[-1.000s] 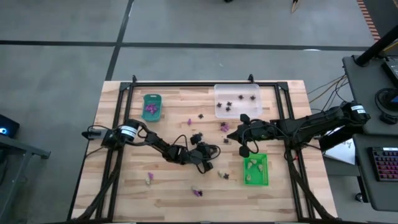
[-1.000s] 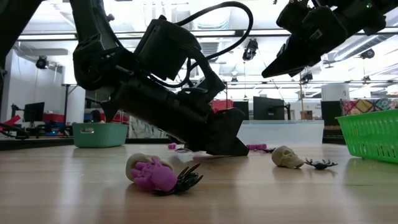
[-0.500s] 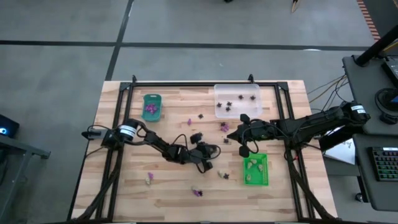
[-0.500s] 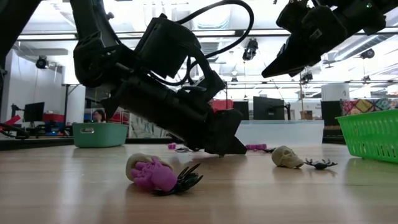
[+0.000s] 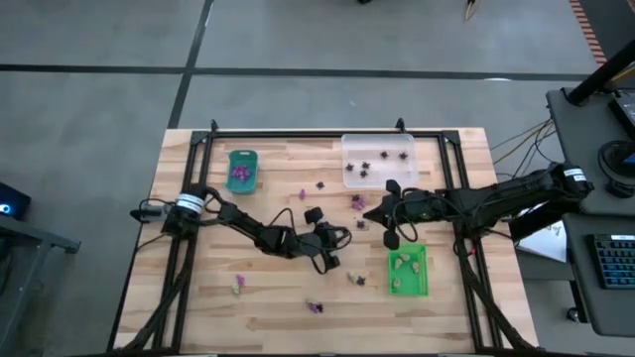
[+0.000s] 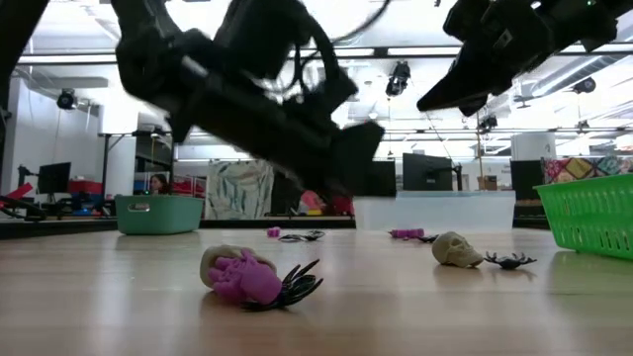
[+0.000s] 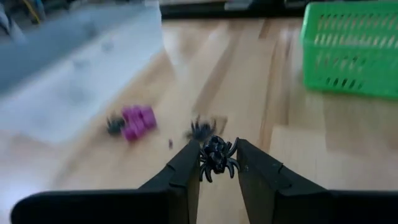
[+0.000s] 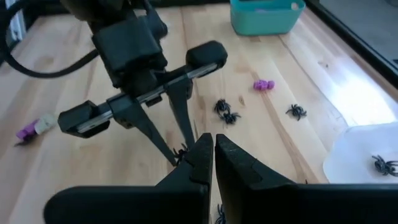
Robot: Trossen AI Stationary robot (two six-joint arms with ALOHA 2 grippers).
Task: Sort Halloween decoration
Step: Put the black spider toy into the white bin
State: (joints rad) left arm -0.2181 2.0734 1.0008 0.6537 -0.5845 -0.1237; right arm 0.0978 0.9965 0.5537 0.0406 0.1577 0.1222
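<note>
Halloween decorations lie scattered on the wooden table: purple ones, black spiders, and a cream skull. My left gripper is at mid-table, shut on a small black spider and raised above the wood. My right gripper hovers high, right of centre, shut with nothing in it; its fingers look toward the left gripper. A purple-and-cream trinket with a black spider against it lies near the front edge. My left gripper pinches the black spider's body between its two fingertips, at their free ends. The fingers slant down and forward toward the table's right side. The spider is lifted clear of the wood, its legs sticking out around the fingertips.
A teal tray with purple pieces stands at the far left. A clear tray with black pieces is at the far middle. A green basket with cream pieces sits at the near right. A black frame borders the table.
My left gripper has risen from the table, carrying the black spider clear of the wood; its fingertips rested on the wood a second ago. My right gripper has risen slightly.
</note>
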